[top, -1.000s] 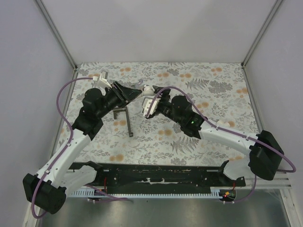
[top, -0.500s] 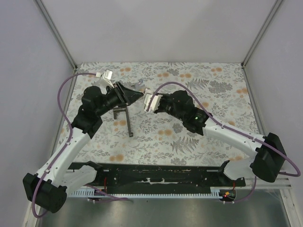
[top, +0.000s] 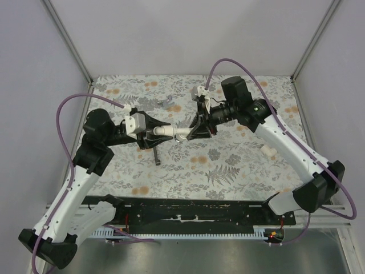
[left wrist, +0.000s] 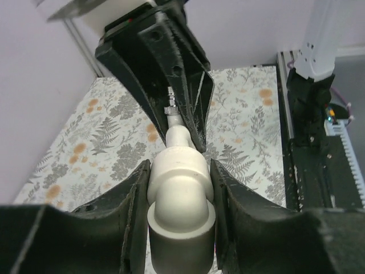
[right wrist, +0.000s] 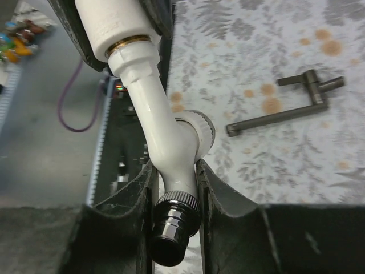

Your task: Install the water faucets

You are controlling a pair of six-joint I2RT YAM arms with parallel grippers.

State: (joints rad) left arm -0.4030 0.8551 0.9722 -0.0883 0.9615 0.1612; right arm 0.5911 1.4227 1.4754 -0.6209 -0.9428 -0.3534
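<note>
The left tool [top: 149, 131] is clamped on the thick white end of the water faucet [top: 169, 132]. The right tool [top: 195, 132] is closed tight on its slim neck, beside the black knurled tip. The faucet spans both tools, clear of the tabletop [top: 239, 165], over the far end of the T-shaped key [top: 151, 145].
</note>
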